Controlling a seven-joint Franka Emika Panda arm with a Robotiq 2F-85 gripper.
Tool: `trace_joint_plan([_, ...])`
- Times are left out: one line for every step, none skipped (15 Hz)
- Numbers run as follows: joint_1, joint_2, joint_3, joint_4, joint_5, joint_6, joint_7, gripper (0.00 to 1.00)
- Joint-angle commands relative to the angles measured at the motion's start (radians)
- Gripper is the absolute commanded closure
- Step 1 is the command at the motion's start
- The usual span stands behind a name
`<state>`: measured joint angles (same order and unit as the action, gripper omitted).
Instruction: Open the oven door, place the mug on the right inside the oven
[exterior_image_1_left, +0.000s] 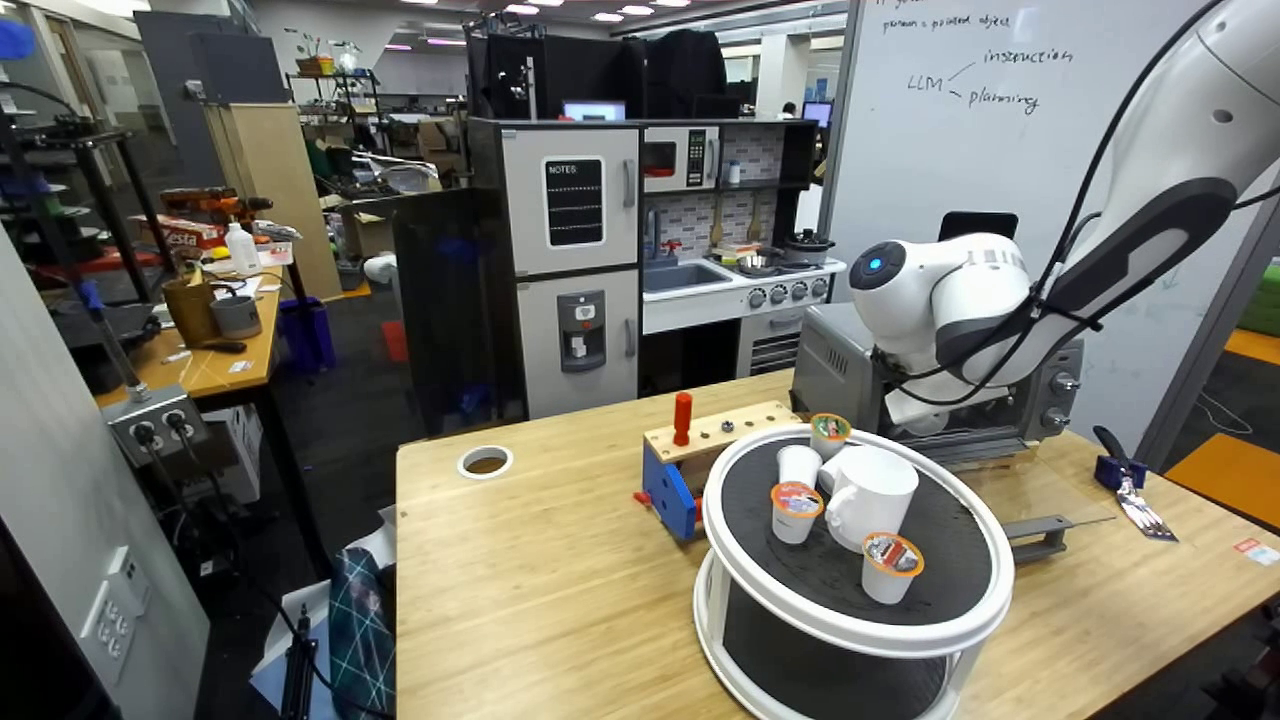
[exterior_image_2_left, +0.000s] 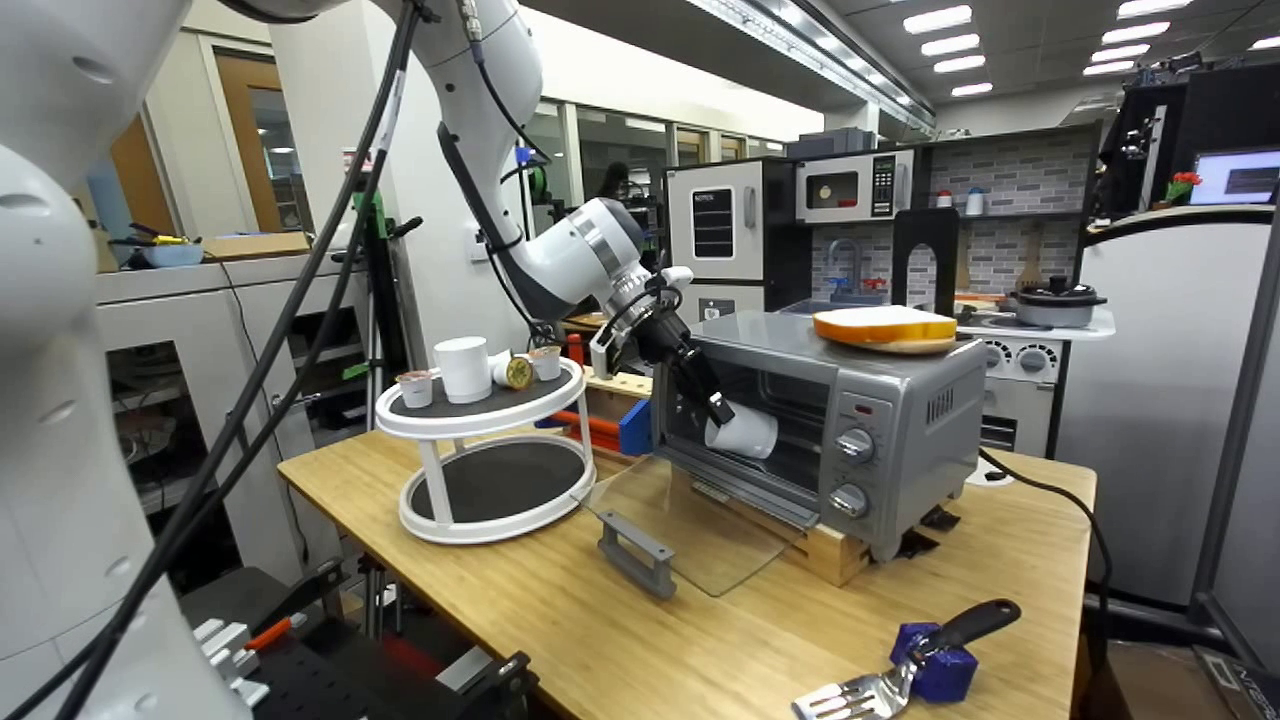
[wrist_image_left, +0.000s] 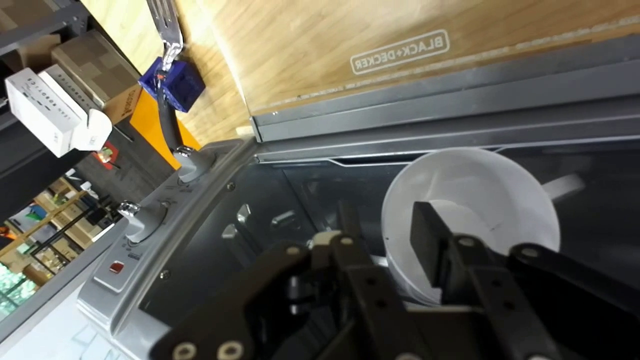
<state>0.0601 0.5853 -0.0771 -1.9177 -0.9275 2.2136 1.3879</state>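
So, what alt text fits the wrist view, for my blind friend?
A white mug in an open oven, a robot's open black gripper at its mouth. The glass door is lowered; beyond, a utensil rests on a blue block.

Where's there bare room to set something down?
The widest bare table lies between the hole, toy bench and stand; a smaller patch separates door and fork. Crowded: the stand's top, with cups, and the oven, with mug and jaws.
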Motion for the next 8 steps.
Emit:
trace_joint_plan([-0.015,0.007,0.003,0.018,0.056,0.019,-0.041,0.38])
trace_joint_plan([-0.015,0.006,0.001,0.018,0.063,0.020,-0.044,0.30])
trace_joint_plan([-0.014,0.005,-0.001,0.019,0.071,0.019,-0.046,0.23])
trace_joint_plan([-0.011,0.003,-0.004,0.020,0.075,0.018,-0.047,0.16])
trace_joint_plan([-0.009,-0.001,-0.006,0.020,0.078,0.016,-0.048,0.09])
trace_joint_plan([-0.008,-0.007,-0.008,0.018,0.080,0.014,-0.049,0.02])
trace_joint_plan([-0.007,-0.019,-0.009,0.013,0.081,0.010,-0.050,0.01])
trace_joint_plan([-0.007,-0.033,-0.009,0.007,0.083,0.009,-0.053,0.00])
